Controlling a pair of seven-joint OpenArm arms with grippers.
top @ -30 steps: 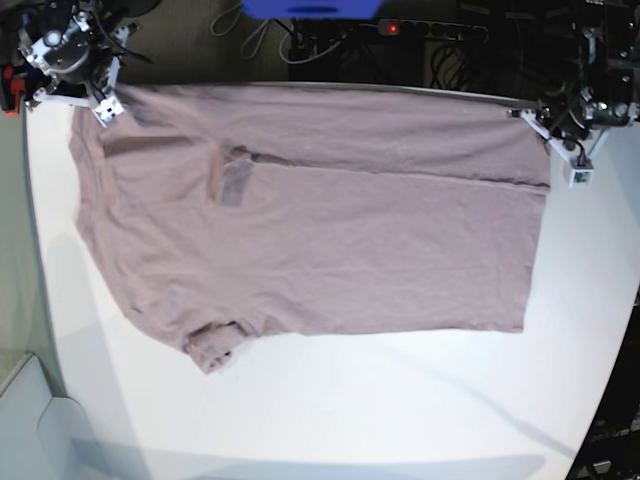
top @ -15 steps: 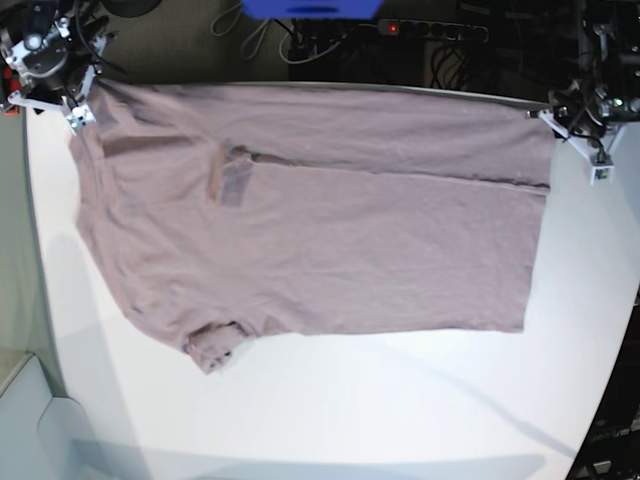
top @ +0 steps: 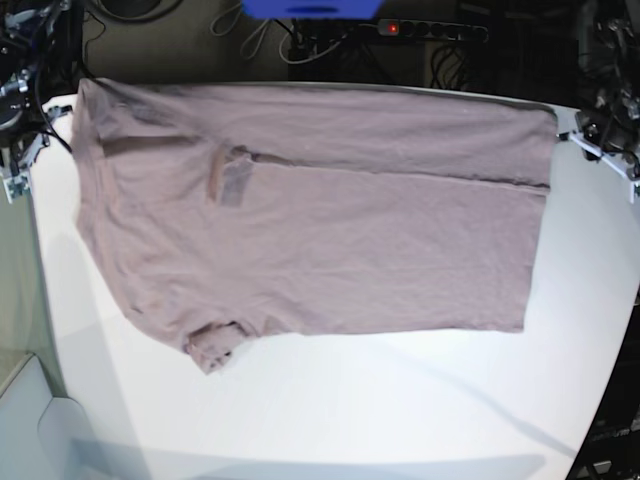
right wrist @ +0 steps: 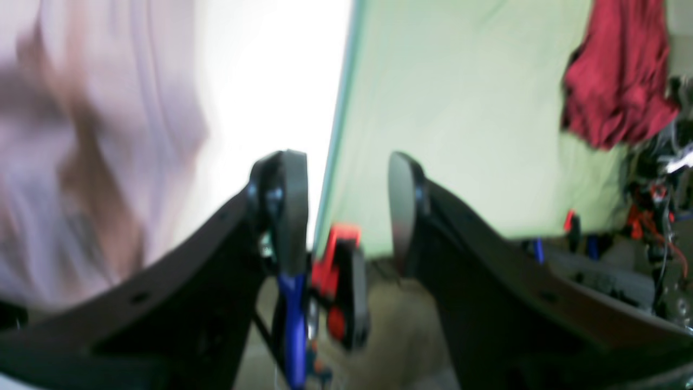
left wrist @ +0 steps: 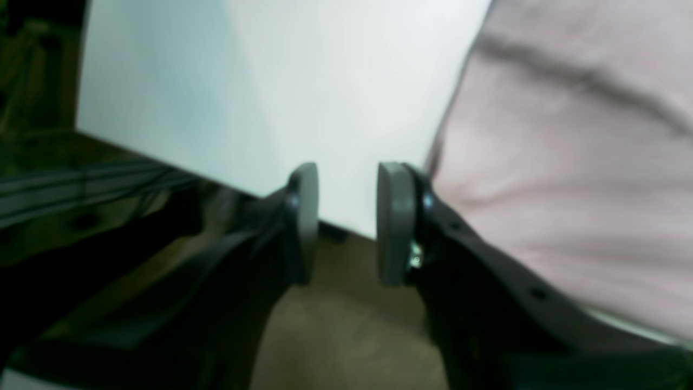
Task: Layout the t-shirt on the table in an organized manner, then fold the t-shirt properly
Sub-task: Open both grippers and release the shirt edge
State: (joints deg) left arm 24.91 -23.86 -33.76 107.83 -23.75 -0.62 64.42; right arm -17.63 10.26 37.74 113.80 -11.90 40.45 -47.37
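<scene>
The mauve-pink t-shirt (top: pixel 320 230) lies spread flat on the white table (top: pixel 380 400), collar end at the left, hem at the right. Its far strip is folded over along a crease. One sleeve (top: pixel 212 345) sticks out at the near left. My left gripper (top: pixel 612 150) is open and empty beside the far right hem corner, off the cloth. In the left wrist view the gripper (left wrist: pixel 349 222) hangs over the table edge with the shirt (left wrist: pixel 568 162) to its right. My right gripper (top: pixel 20 165) is open and empty past the table's left edge. The right wrist view shows the gripper (right wrist: pixel 346 211), with the blurred shirt (right wrist: pixel 81 135) on its left.
A power strip (top: pixel 430 30) and cables lie behind the table's far edge, with a blue object (top: pixel 310 8) there. A red cloth (right wrist: pixel 612 81) hangs beyond the green surface at the left side. Bare table shows in front of the shirt.
Both grippers have drawn outward from the shirt's far corners, the right one past the left table edge, the left one toward the right edge. The shirt has stayed in place.
</scene>
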